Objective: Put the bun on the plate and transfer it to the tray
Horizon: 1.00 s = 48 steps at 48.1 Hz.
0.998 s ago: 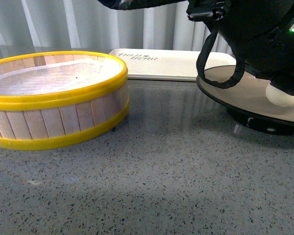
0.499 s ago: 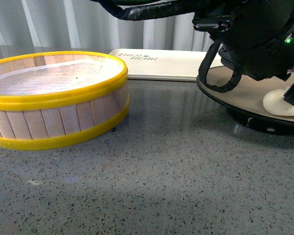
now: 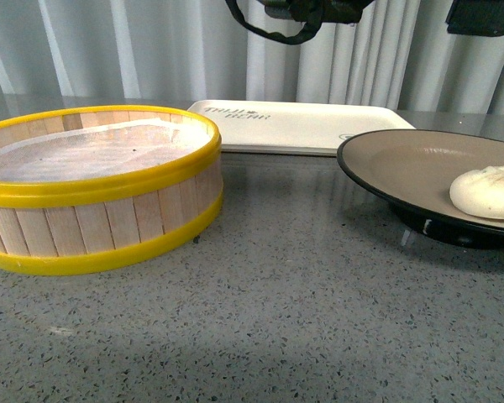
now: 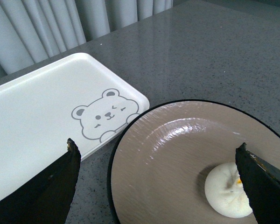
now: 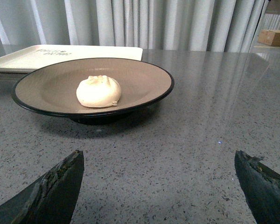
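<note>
Front view shows you the bun (image 3: 487,191) lying off-centre on the plate (image 3: 395,164), so placing looks done. The tray (image 3: 302,126) lies just behind the plate's rim. The left gripper (image 4: 157,147) and right gripper (image 5: 158,154) are both spread wide and empty. Bare counter (image 5: 200,121) gives you room to reach the rim, and the steamer basket (image 3: 101,189) sits well apart.

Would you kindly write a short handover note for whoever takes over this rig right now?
Tools: left tool open and empty, above the plate; right tool open and empty, low over the table, facing the plate.
Things: the bun lies on the plate; the plate stands on the table beside the tray, not on it.
Done: bun on plate.
Left: move plate with bun onto tray.
</note>
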{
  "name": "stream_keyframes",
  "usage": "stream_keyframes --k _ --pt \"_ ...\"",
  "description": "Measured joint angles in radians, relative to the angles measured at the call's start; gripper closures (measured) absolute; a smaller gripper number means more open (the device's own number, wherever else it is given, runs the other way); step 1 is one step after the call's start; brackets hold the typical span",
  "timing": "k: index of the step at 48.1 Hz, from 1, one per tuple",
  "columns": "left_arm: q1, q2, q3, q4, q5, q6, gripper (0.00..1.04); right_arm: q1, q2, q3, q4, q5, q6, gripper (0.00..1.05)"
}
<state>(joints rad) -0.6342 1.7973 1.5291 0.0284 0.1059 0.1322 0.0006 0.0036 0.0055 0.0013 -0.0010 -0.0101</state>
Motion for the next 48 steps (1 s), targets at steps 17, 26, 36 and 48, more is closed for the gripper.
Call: stream_keyframes --k 17,26,36,48 --pt "0.078 -0.267 -0.546 0.572 -0.636 -0.113 0.50 0.000 0.000 0.000 0.000 0.003 0.000 0.08" --pt "0.230 -0.524 -0.980 0.692 -0.496 -0.131 0.93 0.000 0.000 0.000 -0.001 0.000 0.000 0.08" --pt "0.365 -0.719 -1.214 0.725 -0.378 -0.134 1.01 0.000 0.000 0.000 -0.001 0.000 0.000 0.08" --pt "0.464 -0.896 -1.360 0.697 -0.276 -0.134 1.01 0.000 0.000 0.000 -0.001 0.000 0.000 0.08"
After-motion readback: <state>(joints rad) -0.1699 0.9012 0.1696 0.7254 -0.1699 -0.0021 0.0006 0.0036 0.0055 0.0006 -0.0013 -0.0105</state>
